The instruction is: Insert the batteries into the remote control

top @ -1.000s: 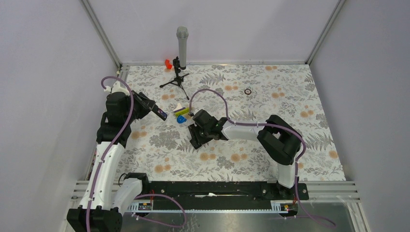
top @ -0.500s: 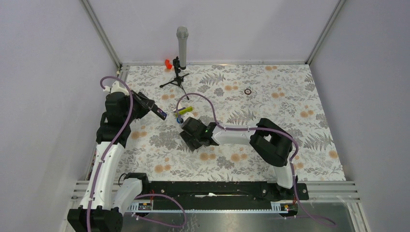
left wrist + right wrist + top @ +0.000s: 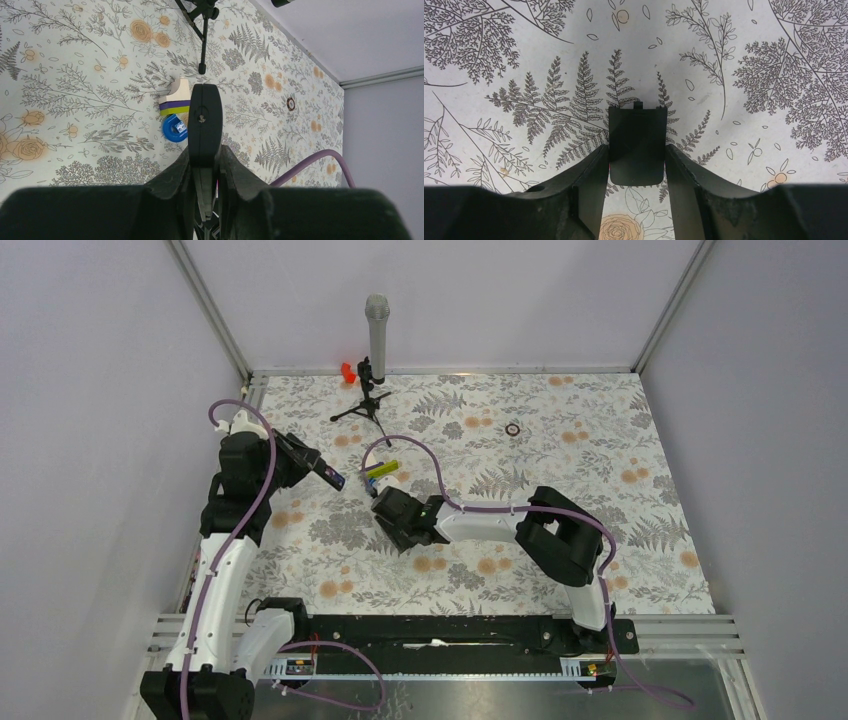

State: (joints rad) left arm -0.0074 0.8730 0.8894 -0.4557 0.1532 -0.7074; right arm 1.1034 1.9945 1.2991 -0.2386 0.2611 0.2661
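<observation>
Left gripper [image 3: 205, 159]: I am clenching it on the remote control [image 3: 205, 120], whose long axis is running straight out from the fingers. A yellow-and-purple pack [image 3: 176, 102], probably the batteries, is lying on the table just past its tip. Right gripper [image 3: 637, 151]: I am grasping the small flat black piece [image 3: 637, 132] by its edges. Of the 2 arms, I am judging this one slightly nearer the pack.

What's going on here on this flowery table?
The left end effector holds a slim black remote control up off the table. The right end effector is low over it, closed on a small flat black piece. A yellow-and-blue item lies nearby, untouched.
</observation>
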